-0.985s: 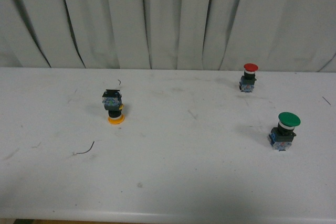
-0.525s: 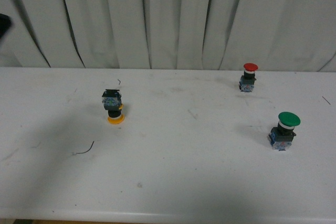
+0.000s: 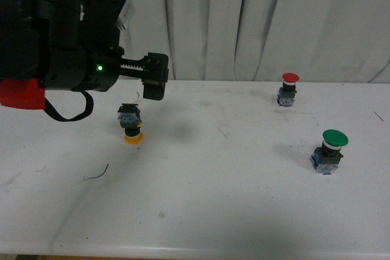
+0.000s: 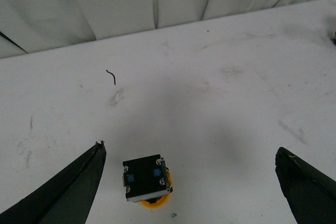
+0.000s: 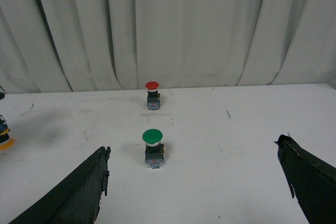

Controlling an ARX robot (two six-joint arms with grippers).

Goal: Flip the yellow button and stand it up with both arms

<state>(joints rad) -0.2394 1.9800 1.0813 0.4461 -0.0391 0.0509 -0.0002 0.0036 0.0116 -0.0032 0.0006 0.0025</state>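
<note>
Left tool (image 3: pixel 153 77) hangs spread wide on an arm reaching in from the left, above and just beyond the yellow button (image 3: pixel 131 125), which stands cap-down on the desk (image 3: pixel 201 211) at the left. The button sits closer to one finger than the other, so I'd worry a straight descent tips it and it rolls on its round cap. Right tool (image 5: pixel 193 148), also spread, faces the green button (image 5: pixel 153 148).

yellow button (image 4: pixel 147 178) cap mostly hidden; left arm (image 3: pixel 55 47) cut by edge
</note>
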